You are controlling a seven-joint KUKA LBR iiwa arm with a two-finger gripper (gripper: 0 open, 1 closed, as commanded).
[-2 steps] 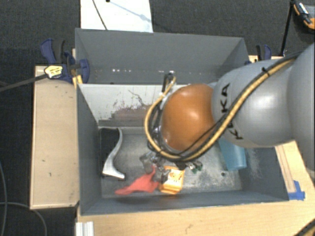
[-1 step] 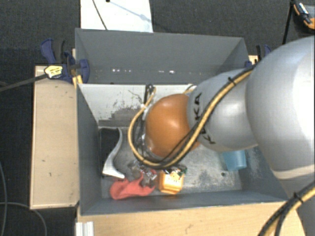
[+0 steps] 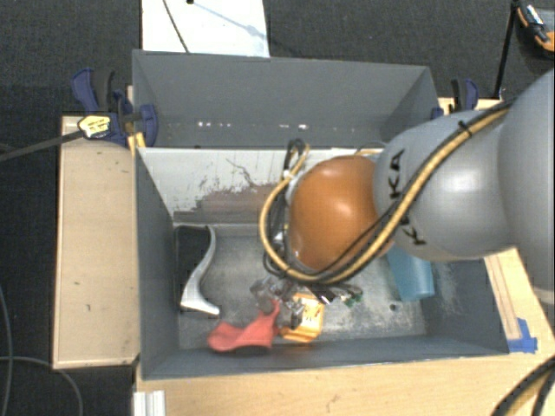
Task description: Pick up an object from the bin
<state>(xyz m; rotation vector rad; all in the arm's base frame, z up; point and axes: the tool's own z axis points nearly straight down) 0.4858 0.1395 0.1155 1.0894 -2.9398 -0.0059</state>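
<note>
arm (image 3: 468, 189) comes in from the right over the grey bin (image 3: 158, 267), its round orange cover (image 3: 334, 211) wrapped in looped cables (image 3: 270, 224) and hanging low over the front middle of the floor. gripper (image 3: 274, 296) sits just under that cover, down among the things near the front wall. whether it is parted or closed i cannot tell from where i stand, it is too dark and tangled there. right below it lies a red floppy piece (image 3: 241, 336), one end raised up against the gripper's tip. touching that on the right is a small yellow box (image 3: 305, 319). a white curved piece (image 3: 201, 282) lies well apart to the left, and a blue thing (image 3: 410, 276) is half hidden beneath the arm on the right.
</note>
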